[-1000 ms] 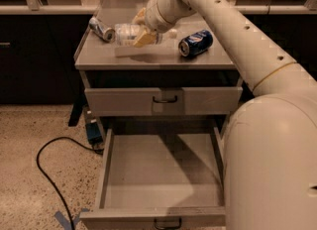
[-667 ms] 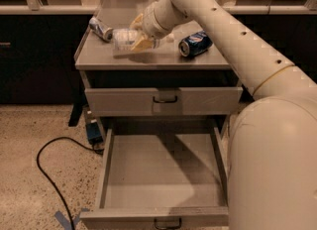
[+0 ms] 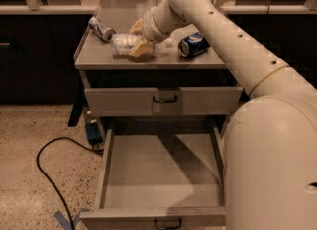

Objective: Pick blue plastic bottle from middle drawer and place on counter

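Where the small clear plastic bottle with pale label [image 3: 123,44] lies sideways on the flat grey metal counter [image 3: 166,61], the cream two-finger gripper [image 3: 140,41] is opening at its body; at six o'clock, the wide grey metal drawer [image 3: 159,174] stands open.

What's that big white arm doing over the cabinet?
A robot arm has its hand at a small plastic bottle lying on the cabinet's top, between a silver can and a blue soda can. The drawer below stands pulled out, with nothing showing inside.
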You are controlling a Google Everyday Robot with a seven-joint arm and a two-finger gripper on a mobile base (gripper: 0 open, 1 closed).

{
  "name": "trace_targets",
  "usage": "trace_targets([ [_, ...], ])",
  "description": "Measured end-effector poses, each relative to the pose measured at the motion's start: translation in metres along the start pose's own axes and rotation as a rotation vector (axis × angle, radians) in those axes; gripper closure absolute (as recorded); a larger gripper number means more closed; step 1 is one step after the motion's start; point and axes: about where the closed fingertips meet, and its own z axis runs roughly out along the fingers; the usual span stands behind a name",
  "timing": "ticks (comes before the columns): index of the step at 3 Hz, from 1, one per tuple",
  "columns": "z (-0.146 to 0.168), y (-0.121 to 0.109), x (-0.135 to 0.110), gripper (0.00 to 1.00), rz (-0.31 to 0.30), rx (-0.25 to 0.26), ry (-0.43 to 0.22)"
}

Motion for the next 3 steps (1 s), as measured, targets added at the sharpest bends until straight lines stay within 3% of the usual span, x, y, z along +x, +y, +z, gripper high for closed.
trace_targets([
  [3, 0.0001, 0.0001, 0.0, 0.12, 0.0, 0.0, 0.0],
])
